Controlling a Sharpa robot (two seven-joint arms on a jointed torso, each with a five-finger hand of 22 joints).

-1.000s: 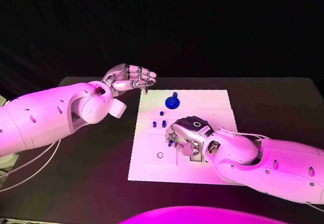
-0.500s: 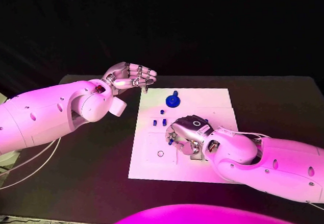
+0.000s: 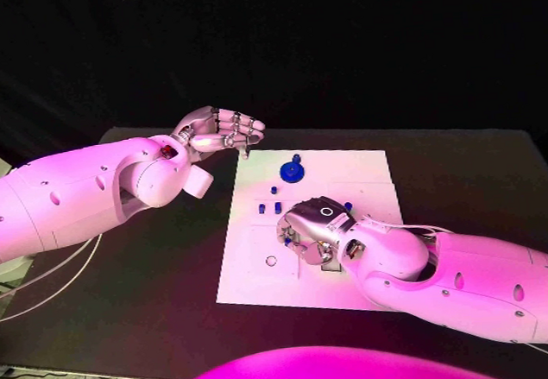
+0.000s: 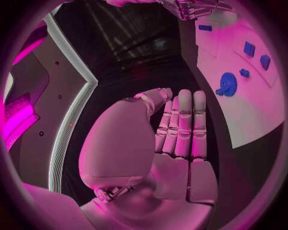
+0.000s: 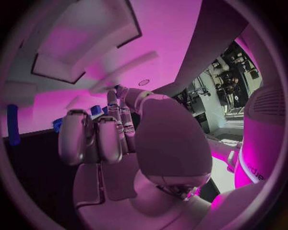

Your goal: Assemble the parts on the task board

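The left hand [image 3: 221,130] hovers in the upper left of the frame beyond the task board's [image 3: 255,281] corner, fingers curled in on nothing. The right hand [image 3: 312,230] hovers over the board at centre frame; whether it pinches anything, I cannot tell. A round blue part [image 3: 292,171] sits near the board's far edge, small blue parts [image 3: 269,208] nearer the middle, on the white task board.

- Head view: looking down steeply on the table [image 3: 473,177] and the task board [image 3: 360,171] from above.
- Left wrist view: sitting close behind the left hand [image 4: 174,139], sharing the task board [image 4: 264,105].
- Right wrist view: peering past the right hand [image 5: 120,139], very near the task board [image 5: 174,28].
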